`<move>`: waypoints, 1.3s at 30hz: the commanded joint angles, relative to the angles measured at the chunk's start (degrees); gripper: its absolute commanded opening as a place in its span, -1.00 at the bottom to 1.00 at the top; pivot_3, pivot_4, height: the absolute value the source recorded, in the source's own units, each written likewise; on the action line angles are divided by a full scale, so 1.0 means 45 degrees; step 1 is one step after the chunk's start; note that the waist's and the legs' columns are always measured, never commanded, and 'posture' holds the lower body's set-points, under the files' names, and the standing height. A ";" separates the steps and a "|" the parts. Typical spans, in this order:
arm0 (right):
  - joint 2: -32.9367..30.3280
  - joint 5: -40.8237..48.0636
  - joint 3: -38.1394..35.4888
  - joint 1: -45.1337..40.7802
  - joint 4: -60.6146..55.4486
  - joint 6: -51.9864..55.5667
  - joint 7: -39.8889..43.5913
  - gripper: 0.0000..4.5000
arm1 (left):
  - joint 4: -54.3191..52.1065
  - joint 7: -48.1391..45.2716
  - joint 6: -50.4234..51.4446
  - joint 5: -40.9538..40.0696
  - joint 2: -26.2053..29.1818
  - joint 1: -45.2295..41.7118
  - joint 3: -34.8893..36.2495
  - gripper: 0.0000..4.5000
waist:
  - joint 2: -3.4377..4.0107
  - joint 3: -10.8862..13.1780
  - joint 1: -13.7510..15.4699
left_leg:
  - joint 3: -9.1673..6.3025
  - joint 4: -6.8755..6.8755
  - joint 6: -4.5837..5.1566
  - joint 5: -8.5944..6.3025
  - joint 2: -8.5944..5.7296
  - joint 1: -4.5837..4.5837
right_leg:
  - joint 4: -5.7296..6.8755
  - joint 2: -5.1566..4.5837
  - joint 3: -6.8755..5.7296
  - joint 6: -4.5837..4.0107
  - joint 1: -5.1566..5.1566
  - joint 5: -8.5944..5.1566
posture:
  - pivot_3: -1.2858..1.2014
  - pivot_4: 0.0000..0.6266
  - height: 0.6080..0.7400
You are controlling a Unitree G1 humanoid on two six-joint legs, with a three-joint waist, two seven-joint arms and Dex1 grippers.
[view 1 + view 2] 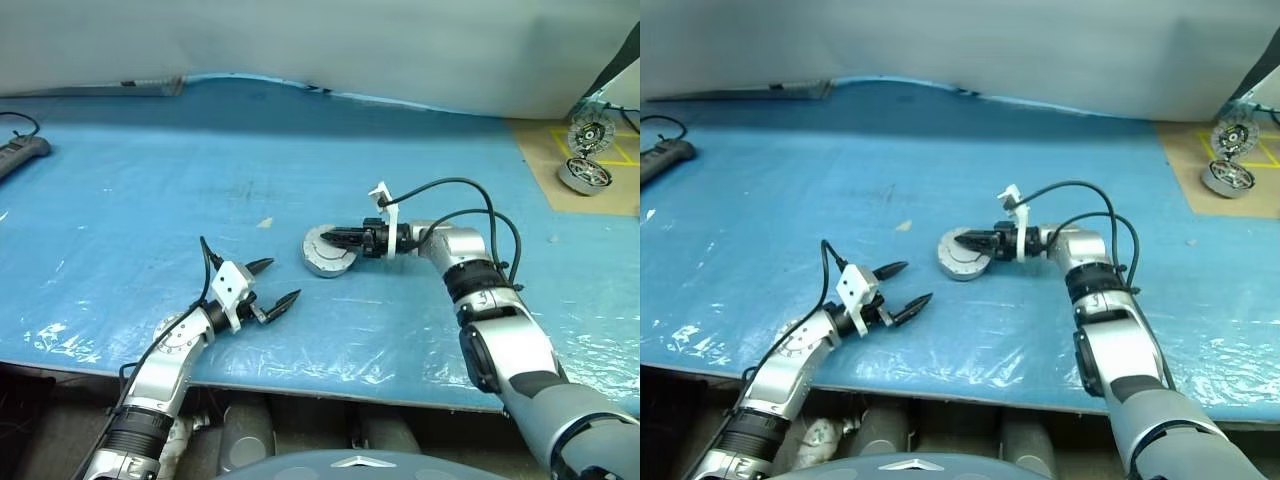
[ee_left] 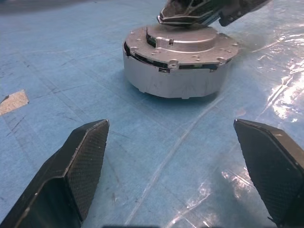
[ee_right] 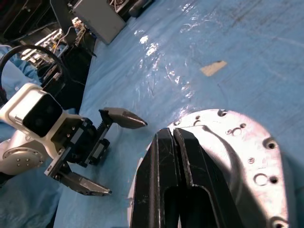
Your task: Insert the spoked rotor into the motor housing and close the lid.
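The motor housing looks heavy, hard and smooth; push its lid flat. The right gripper is shut, empty, on top. The left gripper is wide open, empty, nearer.

Look along your left gripper: its two black fingers stand wide apart, with bare blue plastic sheeting between them and nothing in their grasp. Ahead of them, apart from both fingertips, the motor housing sits upright on the sheet, a short round silver-grey can. The lid lies flat on top of it, plain grey face up, with small screw lugs around its rim and a dark seam under its edge. Your right gripper comes in over the lid, its dark fingers pressed together at the lid's raised centre. A pale scrap of tape lies on the sheet, off to one side.
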 commanded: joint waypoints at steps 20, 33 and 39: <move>-0.0215 -0.1063 0.1279 0.4860 -1.1837 0.1312 -0.7158 0.21 | -0.0520 -0.0087 0.0107 -0.0108 -0.0048 -0.0069 -0.0116 1.00 | 0.0010 0.0011 -0.0041 | -0.0003 -0.0149 -0.0028 0.0003 -0.0108 0.0005 | -0.0189 -0.0002 0.0024 0.0089 0.0009 0.0042 | 0.03 -0.52 1.00; 0.0048 -0.1726 0.2486 0.5004 -1.0493 -0.0239 -0.7879 0.99 | -0.0711 -0.0115 0.0281 -0.0133 -0.0031 -0.0127 -0.0164 1.00 | 0.0010 0.0010 -0.0092 | -0.0013 -0.0144 -0.0030 0.0003 -0.0113 0.0005 | -0.0181 -0.0004 0.0025 0.0104 0.0012 0.0050 | 0.03 -0.52 1.00; 0.0023 -0.2142 0.2607 0.5381 -0.9622 -0.1657 -0.8007 0.57 | -0.0827 -0.0104 0.0368 -0.0154 0.0014 -0.0111 -0.0130 1.00 | 0.0010 0.0010 -0.0096 | -0.0015 -0.0139 -0.0030 0.0003 -0.0114 0.0009 | -0.0178 -0.0005 0.0024 0.0104 0.0018 0.0050 | 0.03 -0.52 1.00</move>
